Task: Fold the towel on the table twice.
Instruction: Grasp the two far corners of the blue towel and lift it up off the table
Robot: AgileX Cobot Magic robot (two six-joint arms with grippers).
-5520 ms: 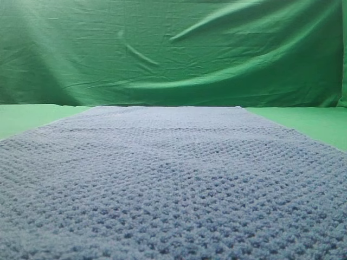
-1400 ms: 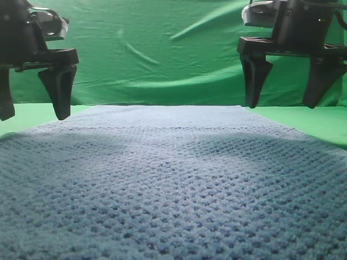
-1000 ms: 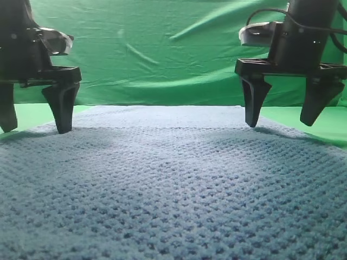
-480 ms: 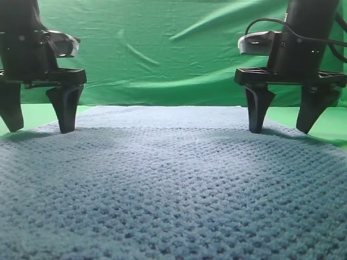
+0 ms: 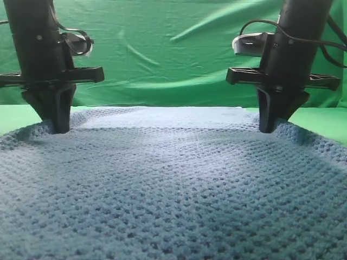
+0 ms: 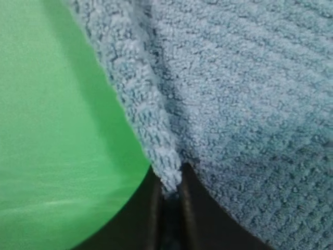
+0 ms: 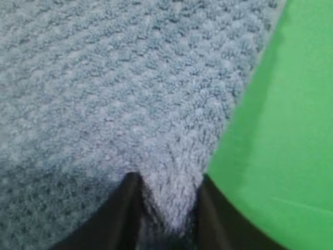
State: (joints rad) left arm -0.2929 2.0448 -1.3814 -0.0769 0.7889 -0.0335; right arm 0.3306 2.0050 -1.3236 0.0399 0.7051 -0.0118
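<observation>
On my left wrist view, the dark fingers (image 6: 151,213) are drawn in tight with a raised ridge of the towel (image 6: 244,104) pinched between them, right along its edge where it meets the table (image 6: 52,130). The right wrist view shows the same thing mirrored: two black fingers (image 7: 127,208) have a bunched fold of the towel (image 7: 104,78) squeezed between them, just beside the bare green table (image 7: 281,130).

From the high camera, I see the left gripper (image 5: 54,127) planted at the towel's left edge and the right gripper (image 5: 269,127) at the right edge, both pointing straight down with their tips sunk into the cloth. The knit puckers up slightly around each one, and the far edge beyond them is still down on the table.

The towel (image 5: 173,189) lies spread across the table (image 5: 320,122), filling the foreground and running off the bottom and both sides of that view. Behind the arms hangs a wrinkled green backdrop (image 5: 173,49), and a cable (image 5: 260,24) loops off the right arm.
</observation>
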